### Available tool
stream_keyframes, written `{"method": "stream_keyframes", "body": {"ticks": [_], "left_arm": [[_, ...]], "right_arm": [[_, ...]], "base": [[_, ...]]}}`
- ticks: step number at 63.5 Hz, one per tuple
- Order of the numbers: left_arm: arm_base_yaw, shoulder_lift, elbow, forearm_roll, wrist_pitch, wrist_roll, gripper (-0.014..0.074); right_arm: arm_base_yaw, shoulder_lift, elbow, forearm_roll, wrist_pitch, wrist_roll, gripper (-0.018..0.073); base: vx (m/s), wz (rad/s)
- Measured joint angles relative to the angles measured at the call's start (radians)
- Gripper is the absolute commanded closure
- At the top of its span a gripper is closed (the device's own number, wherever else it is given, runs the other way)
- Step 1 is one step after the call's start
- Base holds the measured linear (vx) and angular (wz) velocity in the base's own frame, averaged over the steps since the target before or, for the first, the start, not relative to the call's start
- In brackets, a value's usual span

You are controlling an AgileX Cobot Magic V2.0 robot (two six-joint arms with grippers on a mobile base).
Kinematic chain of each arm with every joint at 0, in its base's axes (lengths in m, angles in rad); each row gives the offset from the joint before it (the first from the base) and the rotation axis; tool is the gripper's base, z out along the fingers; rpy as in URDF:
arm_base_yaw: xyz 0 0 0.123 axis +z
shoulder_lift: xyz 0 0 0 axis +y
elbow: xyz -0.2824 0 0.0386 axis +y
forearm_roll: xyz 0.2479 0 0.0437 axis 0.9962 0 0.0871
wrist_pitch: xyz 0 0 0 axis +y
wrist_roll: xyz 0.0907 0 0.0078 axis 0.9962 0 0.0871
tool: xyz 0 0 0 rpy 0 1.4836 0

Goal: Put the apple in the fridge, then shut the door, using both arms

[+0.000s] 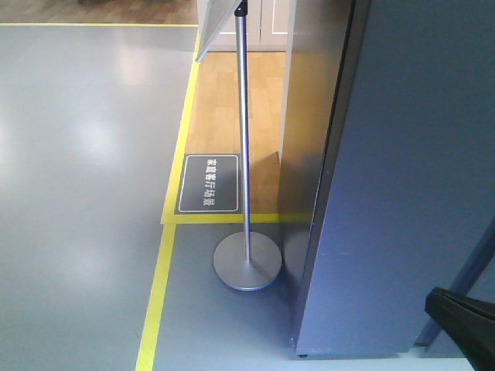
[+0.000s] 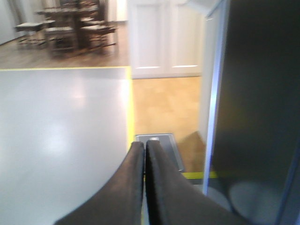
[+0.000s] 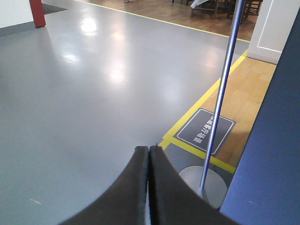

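Door and hands: we see the door [image 1: 410, 178] rising as a tall slab on the right of all three views, so it lies to the right of both hands, its long axis upright.
Nearer arm: we judge the right arm the closer, since in its wrist view the slab fills the lower right corner just beside the hand; the left wrist view shows it a little further off.
Left hand [image 2: 145, 146]: fingers pressed together, nothing between them, pointing over the floor.
Right hand [image 3: 149, 150]: also pressed flat together, empty, aimed toward the sign stand [image 1: 245, 154].
Apple: not in any view; we cannot tell where it is, though neither hand carries it.
Fridge: no white interior shows, so we cannot tell whether the gap is closed.
Materials: the door's outer face is smooth, matte dark grey, flat with a straight edge; the hands are black, tapered, blade-like.
Floor [image 1: 85, 154]: glossy grey with yellow tape [image 1: 158, 286] and a wood-look patch.
Obstacle: we reckon the stand's thin metal pole and round base crowd any sweep.
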Motion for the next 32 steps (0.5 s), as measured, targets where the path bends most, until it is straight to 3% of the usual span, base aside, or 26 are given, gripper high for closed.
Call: {"method": "stream_keyframes", "body": {"ticks": [10,32], "left_arm": [[0.059,-0.001,0.000,0.003,0.016,0.000,0.0604],[0.067,-0.001,0.000,-0.005,0.015,-0.022,0.0604]], "right_arm": [[0.000,0.000,0.000,0.000,0.001,0.000,0.0563],[0.000,0.000,0.000,0.000,0.007,0.000,0.0563]], "base": [[0.00,0.00],[0.00,0.00]]}}
